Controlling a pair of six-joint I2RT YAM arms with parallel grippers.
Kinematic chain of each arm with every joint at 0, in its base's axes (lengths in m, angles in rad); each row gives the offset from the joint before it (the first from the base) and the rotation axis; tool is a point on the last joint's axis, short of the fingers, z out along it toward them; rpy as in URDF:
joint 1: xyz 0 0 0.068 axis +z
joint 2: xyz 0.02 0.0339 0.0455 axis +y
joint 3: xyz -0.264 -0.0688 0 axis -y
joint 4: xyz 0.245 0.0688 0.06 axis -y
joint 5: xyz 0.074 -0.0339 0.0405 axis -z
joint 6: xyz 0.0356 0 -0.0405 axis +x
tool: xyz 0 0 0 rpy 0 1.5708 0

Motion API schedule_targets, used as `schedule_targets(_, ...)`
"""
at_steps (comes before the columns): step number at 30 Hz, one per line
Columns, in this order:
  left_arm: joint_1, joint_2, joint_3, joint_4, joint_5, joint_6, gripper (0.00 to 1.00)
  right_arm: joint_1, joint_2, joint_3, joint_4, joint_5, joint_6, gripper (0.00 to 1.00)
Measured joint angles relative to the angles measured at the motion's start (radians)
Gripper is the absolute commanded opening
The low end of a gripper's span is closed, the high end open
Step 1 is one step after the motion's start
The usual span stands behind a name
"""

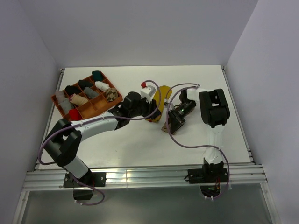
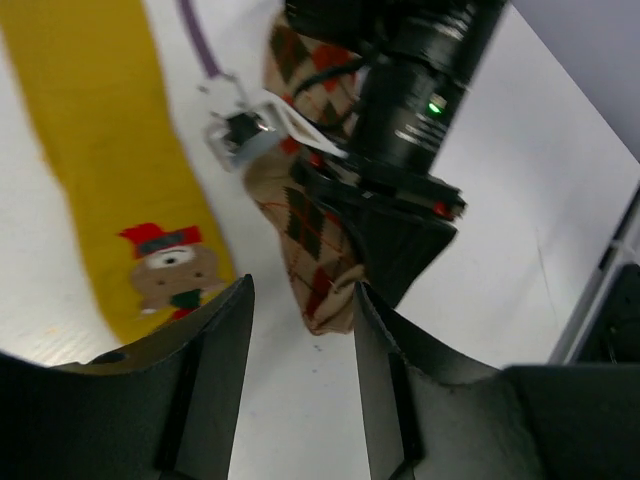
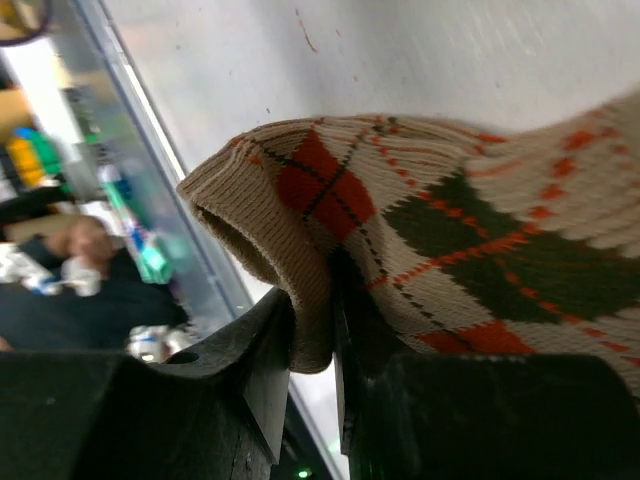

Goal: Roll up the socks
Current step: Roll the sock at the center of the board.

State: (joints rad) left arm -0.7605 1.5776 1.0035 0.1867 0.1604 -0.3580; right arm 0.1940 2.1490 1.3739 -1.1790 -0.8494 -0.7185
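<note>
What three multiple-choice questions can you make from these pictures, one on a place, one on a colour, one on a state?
1. Where on the table does the orange tray stand?
A. far left
B. near right
C. dead centre

2. What colour is the sock with the bear picture?
A. blue
B. yellow
C. white

3. How is the right gripper?
A. wide open, empty
B. shut on a cable
C. shut on the argyle sock

Answers:
1 A: the top view shows the tray towards the far left corner.
2 B: the left wrist view shows yellow cloth around the bear.
3 C: the right wrist view shows it pinching that sock's edge.
</note>
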Motion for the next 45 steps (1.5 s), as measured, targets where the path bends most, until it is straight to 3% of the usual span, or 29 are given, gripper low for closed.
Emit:
schedule_targets(7,-0.042,0.098,-0.031,0.104,0.160,0.035,0.52,-0.032,0.040,0.011,-0.066,-0.032,0.000,0.29)
schedule_targets(14,-0.066,0.185,-0.032,0.145,0.229,0.077,0.54,-0.039,0.052,0.016,-0.076,-0.033,0.018,0.29)
schedule_targets(45,-0.120,0.350,0.003,0.203,0.174,0.181,0.54,-0.059,0.117,0.055,-0.141,-0.046,0.022,0.29)
